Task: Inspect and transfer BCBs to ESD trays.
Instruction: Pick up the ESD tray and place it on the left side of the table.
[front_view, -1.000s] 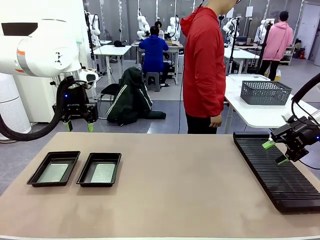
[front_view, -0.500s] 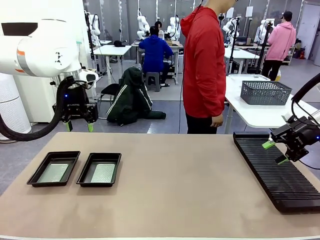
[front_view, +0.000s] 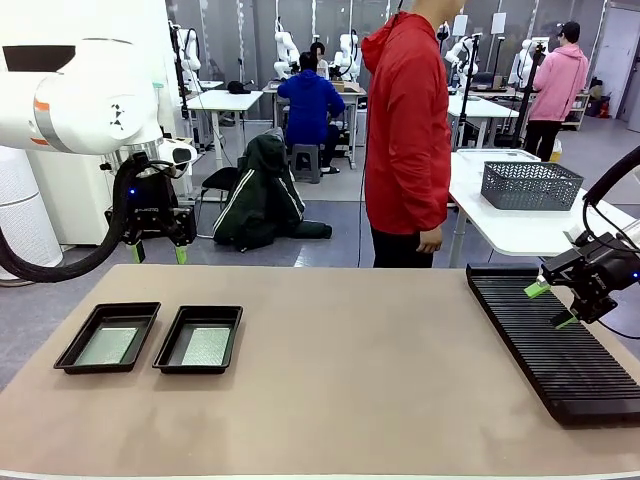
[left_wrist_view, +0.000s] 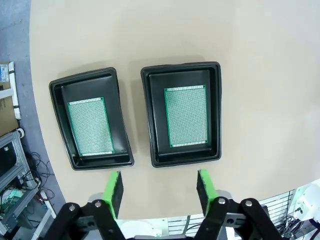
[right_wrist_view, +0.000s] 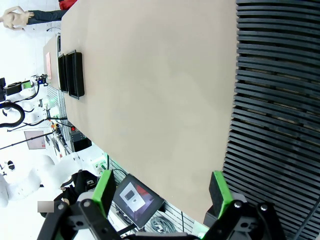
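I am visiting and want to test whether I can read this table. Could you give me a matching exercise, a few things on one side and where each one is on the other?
Things:
1. Two thin pale grey-green rectangular boards
2. Long black ribbed slotted rack
3. Grey mesh basket
4. Left gripper with black body and green pads

Places:
A. On the white table behind, at the far right
B. Open and empty, above the far left edge of the table
C. One lying flat in each small shallow black plastic tray
D. On the tan table's right side, under the right gripper

Pairs: 1-C, 2-D, 3-A, 4-B
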